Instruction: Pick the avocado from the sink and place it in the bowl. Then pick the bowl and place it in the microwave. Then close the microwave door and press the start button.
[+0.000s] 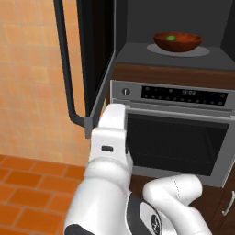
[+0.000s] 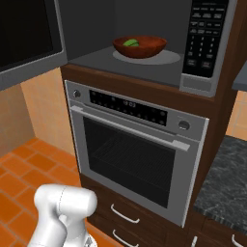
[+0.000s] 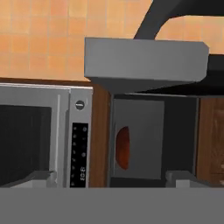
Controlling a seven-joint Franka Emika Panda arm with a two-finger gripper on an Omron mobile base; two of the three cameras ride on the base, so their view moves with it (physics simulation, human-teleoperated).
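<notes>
The small glossy green avocado (image 1: 170, 38) lies in the wide reddish-brown wooden bowl (image 1: 177, 41), inside the dark microwave cavity (image 2: 96, 53). Its black glass door (image 1: 94, 55) stands open. My pincer: I cannot tell its state.

Rises from the lower right of the left base view, white links folded at a dark joint, forearm reaching up and away. Shows as a rounded white elbow low at left in the right base view. Gripper state unclear.
</notes>
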